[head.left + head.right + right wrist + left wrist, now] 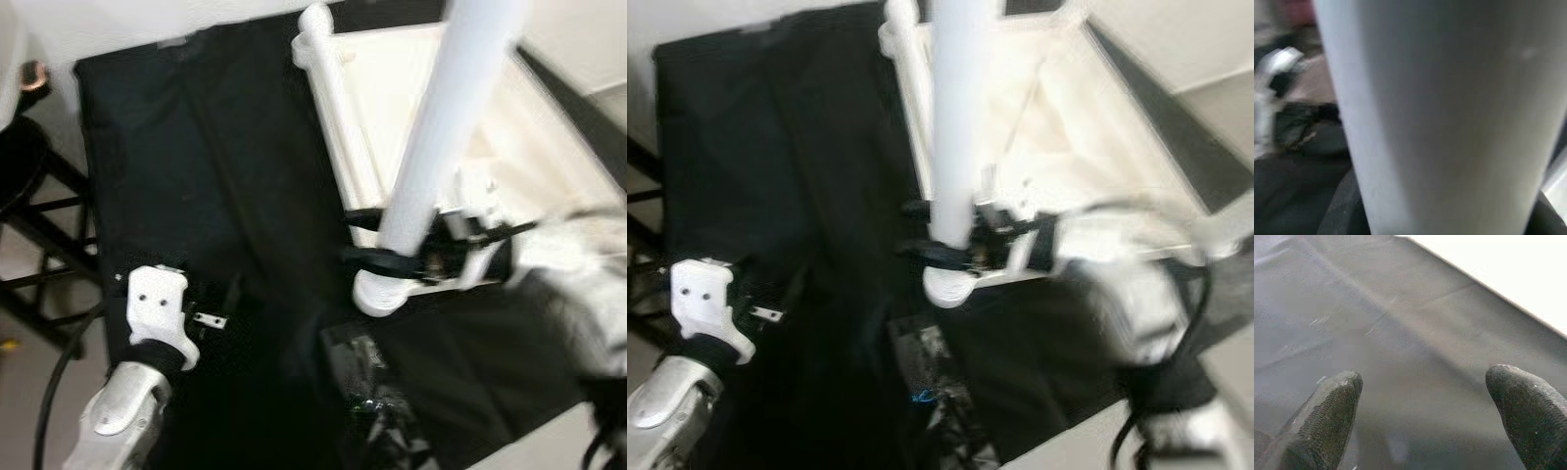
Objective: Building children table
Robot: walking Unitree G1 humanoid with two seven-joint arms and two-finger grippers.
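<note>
**Right gripper clamped on a white table leg, leg standing at the tabletop's corner**

Our right gripper [377,239] is closed around the lower end of a white table leg [441,127], its two black fingers wrapped on either side just above the leg's rounded foot. The leg rises steeply toward the camera, and the right wrist view looks straight onto its pale surface. Our left gripper [1425,416] hangs with its fingers spread wide and nothing between them, low on our left side above the black cloth [196,147].

We judge the step in hand to be fitting this leg to the white tabletop [490,117], which lies upside down with its frame rails facing up. A white frame rail runs along the tabletop's left edge. Whether the held leg is already seated in its corner we cannot tell; the view is blurred there. The next move calls for keeping the leg square to the corner and pressing or turning it home, perhaps with the free left gripper steadying the frame.

The black cloth covers the work surface. Beyond its left edge stands a dark metal frame [49,245] on a pale floor [617,98].
</note>
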